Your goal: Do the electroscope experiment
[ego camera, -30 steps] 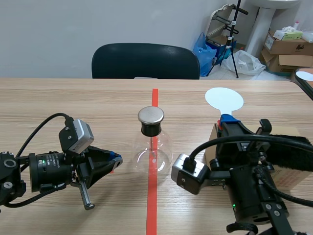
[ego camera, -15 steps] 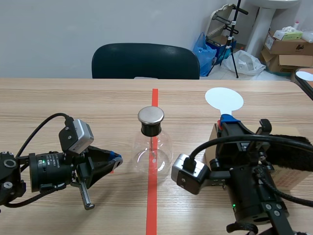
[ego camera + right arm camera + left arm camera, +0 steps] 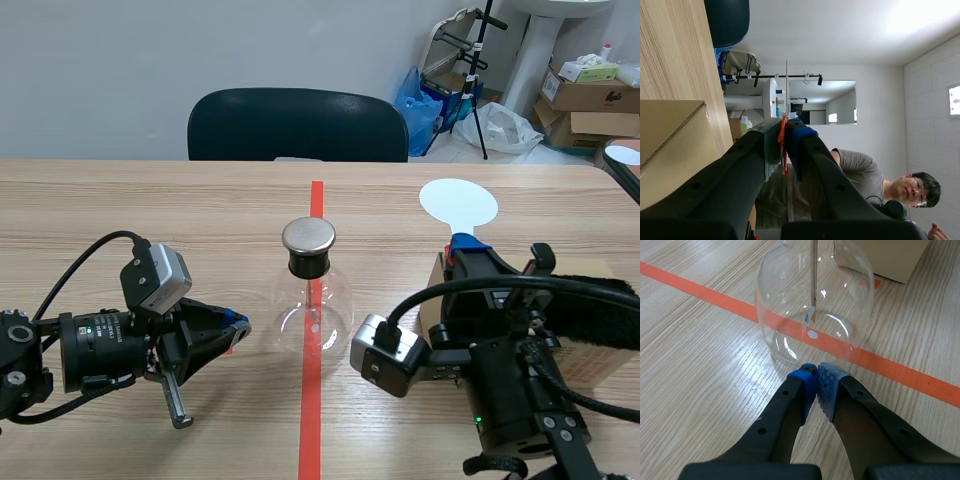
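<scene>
Table (image 3: 150,210) of pale wood carries everything, with an orange-red tape line running from near to far down its middle. On its right side, partly under my right arm, sits a cardboard box (image 3: 605,365).

The electroscope is a round glass flask (image 3: 313,300) that stands upright on the tape line at the centre. It is stopped by a dark collar and a flat metal cap (image 3: 308,236), and a thin rod (image 3: 813,270) hangs down inside the glass.

My right pincer (image 3: 782,137) is raised over the box and pinches the orange-red handle (image 3: 783,150) of a white disc (image 3: 458,203). The disc stands up beyond the fingers, to the right of the cap, farther off, and well apart from it.

My left pincer (image 3: 815,375) lies low on the table just left of the flask. Its blue pads are pressed together on nothing. The tips are close to the base of the glass, but I cannot tell whether they touch it.

I judge that the step in hand is the approach: the disc is gripped but has not yet been brought to the cap. Next I would swing my right arm left and nearer, then lower it so the disc meets the metal cap gently. The flask is light and round, and a sideways knock could tip it. My left pincer is well placed to steady it.
</scene>
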Tool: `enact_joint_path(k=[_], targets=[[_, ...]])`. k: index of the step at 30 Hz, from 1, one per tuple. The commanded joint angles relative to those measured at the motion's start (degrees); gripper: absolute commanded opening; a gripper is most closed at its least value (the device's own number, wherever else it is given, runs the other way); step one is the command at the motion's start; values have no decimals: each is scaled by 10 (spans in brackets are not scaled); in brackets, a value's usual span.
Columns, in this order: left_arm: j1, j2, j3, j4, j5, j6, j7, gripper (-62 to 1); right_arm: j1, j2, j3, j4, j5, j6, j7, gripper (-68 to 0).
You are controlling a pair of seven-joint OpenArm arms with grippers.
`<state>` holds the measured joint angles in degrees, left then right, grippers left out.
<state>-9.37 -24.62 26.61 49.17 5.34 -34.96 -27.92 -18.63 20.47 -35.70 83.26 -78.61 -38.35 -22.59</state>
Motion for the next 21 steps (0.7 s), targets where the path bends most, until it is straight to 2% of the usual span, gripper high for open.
enact_joint_path(k=[1, 10, 21], targets=[[-3, 1, -2, 10, -8, -1, -8, -568, 7, 2, 2, 6, -3, -6, -2, -665], [-3, 1, -2, 10, -8, -1, -8, -568, 7, 2, 2, 6, -3, -6, 13, -665], [-3, 1, -2, 10, -8, -1, -8, -568, 7, 2, 2, 6, -3, -6, 148, -665]])
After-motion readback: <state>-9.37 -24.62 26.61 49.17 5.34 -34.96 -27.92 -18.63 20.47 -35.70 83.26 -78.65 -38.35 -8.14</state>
